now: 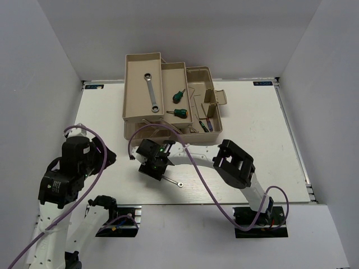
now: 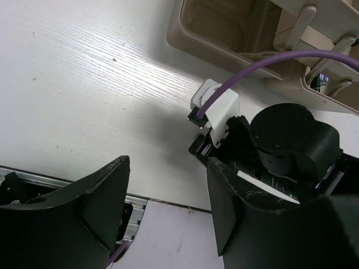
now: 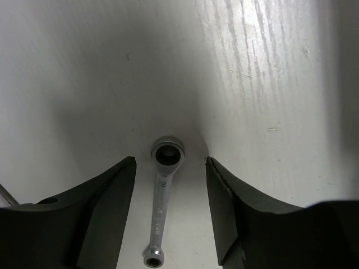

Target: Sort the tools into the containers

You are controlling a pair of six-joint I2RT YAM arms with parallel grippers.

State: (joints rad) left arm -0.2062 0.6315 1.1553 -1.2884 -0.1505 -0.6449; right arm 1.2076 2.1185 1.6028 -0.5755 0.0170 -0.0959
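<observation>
straddling short wrench [image 3: 160,207] on counter [image 3: 269,84]: right claw [image 3: 170,162] and left claw [image 2: 167,179] both open, neither gripping

right claw: fingers were spread, one on either side of the short wrench. the wrench lay flat on the counter with one ring end between the fingertips. no contact between fingers and wrench could be seen. in the top view this claw pointed down at the counter on the near side of the left tray [image 1: 137,73], with one end of the wrench showing just beside it.

left claw: fingers were spread, with nothing between them. it hung over the near left part of the counter, apart from the wrench. its camera faced the right arm's wrist and a purple cable [image 2: 263,64].

long wrench [image 1: 150,86]: lay diagonally in the left tray.

green-handled screwdrivers [image 1: 178,96]: two lay in the middle tray [image 1: 174,75], one behind the other and apart.

bottom compartment [image 1: 197,75]: held thin tools [image 1: 203,124], too small to identify.
</observation>
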